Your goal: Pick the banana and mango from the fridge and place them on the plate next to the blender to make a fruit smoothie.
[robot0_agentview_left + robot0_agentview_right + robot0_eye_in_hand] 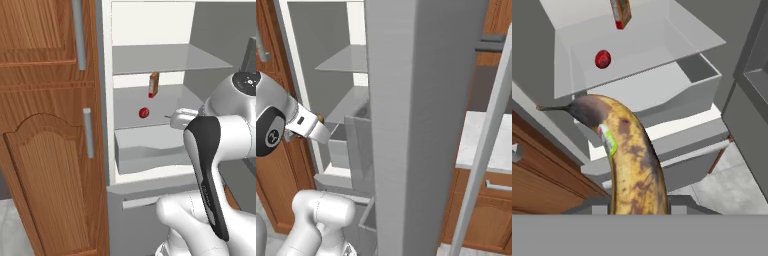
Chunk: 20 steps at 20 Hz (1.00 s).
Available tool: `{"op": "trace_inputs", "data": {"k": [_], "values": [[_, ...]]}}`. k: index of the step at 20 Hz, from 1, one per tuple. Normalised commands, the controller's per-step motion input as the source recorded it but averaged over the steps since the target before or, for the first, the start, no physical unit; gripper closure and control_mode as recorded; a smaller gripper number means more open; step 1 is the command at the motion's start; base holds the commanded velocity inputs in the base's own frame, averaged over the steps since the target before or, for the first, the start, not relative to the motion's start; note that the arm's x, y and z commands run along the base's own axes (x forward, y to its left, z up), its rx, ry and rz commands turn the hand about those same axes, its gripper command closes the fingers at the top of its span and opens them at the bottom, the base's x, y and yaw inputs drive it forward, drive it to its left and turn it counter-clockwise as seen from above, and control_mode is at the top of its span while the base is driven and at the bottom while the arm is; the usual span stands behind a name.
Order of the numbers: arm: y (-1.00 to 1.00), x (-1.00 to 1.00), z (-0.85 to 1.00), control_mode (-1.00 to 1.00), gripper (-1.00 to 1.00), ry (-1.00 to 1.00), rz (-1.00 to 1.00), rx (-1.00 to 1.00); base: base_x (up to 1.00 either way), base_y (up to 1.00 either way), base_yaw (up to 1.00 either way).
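Inside the open fridge (150,30): mango (144,113) on the middle shelf, carton (153,85) upright behind it and slightly right, drawer (150,147) just below. Banana (629,155) out in front of the drawer, held in the gripper (637,202). Wooden cabinet (45,130) immediately left.

1. The banana (632,160), yellow with brown freckles, a dark stem end and a small green sticker, stands up close before the hand camera.
2. The mango (144,113), small, red and round, lies on a shelf inside the open fridge (150,65).
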Motion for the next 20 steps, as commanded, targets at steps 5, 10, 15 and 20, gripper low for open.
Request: {"op": "trace_inputs", "data": {"k": [5,10,15,20], "values": [[0.0,0.0,0.0,1.0,1.0,0.0,0.0,0.0,-0.49,0.24,0.0],[0.0,0.0,0.0,1.0,1.0,0.0,0.0,0.0,-0.63,0.34,0.0],[0.0,0.0,0.0,1.0,1.0,0.0,0.0,0.0,-0.61,0.42,0.0],[0.0,0.0,0.0,1.0,1.0,0.0,0.0,0.0,-0.5,0.53,0.0]]}}
